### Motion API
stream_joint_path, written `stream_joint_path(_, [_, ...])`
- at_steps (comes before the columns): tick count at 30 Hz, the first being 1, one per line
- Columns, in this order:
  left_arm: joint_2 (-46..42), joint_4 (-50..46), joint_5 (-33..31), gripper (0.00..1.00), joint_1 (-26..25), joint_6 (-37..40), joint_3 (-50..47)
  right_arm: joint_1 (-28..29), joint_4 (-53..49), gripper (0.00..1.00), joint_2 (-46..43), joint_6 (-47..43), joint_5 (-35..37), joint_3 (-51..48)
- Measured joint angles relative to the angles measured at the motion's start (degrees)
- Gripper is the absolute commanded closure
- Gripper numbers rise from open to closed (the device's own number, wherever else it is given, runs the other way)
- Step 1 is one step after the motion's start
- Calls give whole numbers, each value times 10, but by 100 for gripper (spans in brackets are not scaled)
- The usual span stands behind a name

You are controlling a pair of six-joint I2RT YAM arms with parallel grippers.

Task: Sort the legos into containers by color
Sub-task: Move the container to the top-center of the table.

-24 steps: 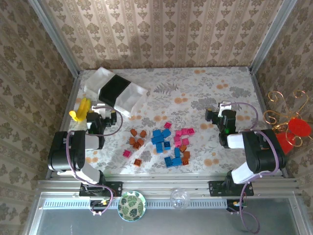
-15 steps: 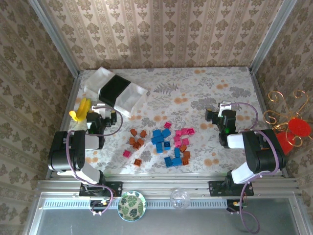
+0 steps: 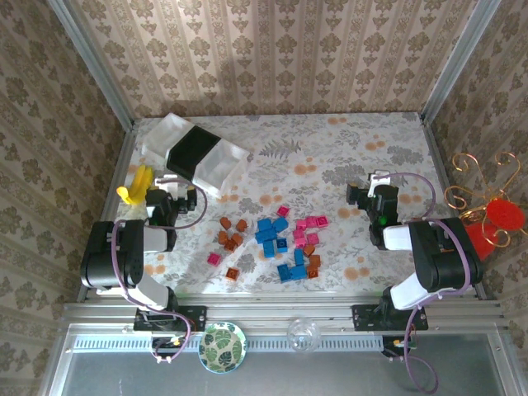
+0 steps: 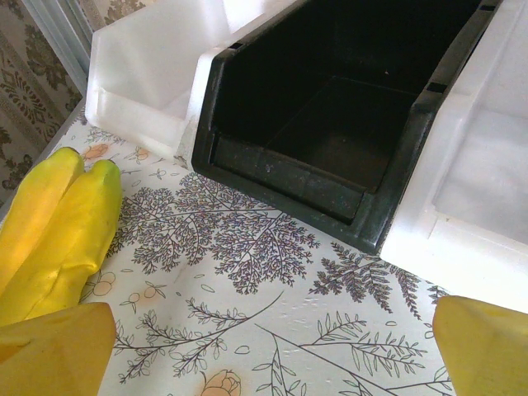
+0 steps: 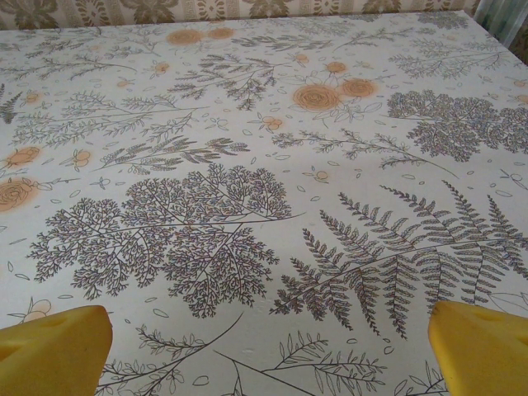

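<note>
The legos lie loose in the middle of the table: orange-brown bricks (image 3: 231, 236), blue bricks (image 3: 274, 234) and pink bricks (image 3: 310, 226). The containers stand in a slanted row at the back left: a white tray (image 3: 163, 136), a black tray (image 3: 191, 152) and a second white tray (image 3: 223, 169). My left gripper (image 3: 170, 196) rests low just in front of them, open and empty, facing the black tray (image 4: 330, 124) between the white trays (image 4: 148, 74) (image 4: 483, 181). My right gripper (image 3: 373, 195) sits at the right, open over bare cloth (image 5: 247, 214), its yellow fingertips (image 5: 54, 351) wide apart.
A yellow banana (image 3: 136, 185) (image 4: 58, 231) lies just left of my left gripper. A leaf-patterned plate (image 3: 223, 346) and a clear round object (image 3: 304, 334) sit on the near rail. A red and gold wire ornament (image 3: 488, 211) stands in front of the right wall. Patterned walls enclose the table.
</note>
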Motion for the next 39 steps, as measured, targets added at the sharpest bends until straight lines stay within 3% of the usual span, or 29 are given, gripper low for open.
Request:
stream_joint_path(16, [-3, 0, -5, 0, 0, 0, 0, 0, -2, 0, -2, 0, -1, 0])
stream_joint_path(25, [-147, -67, -83, 0, -34, 0, 0, 3, -159, 0, -103, 14, -6, 78])
stream_joint_path(30, [-198, -112, -109, 0, -59, -16, 19, 27, -227, 0, -131, 40, 30, 88])
stream_joint_path(35, [-237, -115, -110, 0, -38, -144, 29, 47, -303, 0, -150, 118, 66, 113])
stream_joint_path(39, [-238, -167, -41, 0, 47, -323, 45, 17, -386, 2, -150, 249, 60, 158])
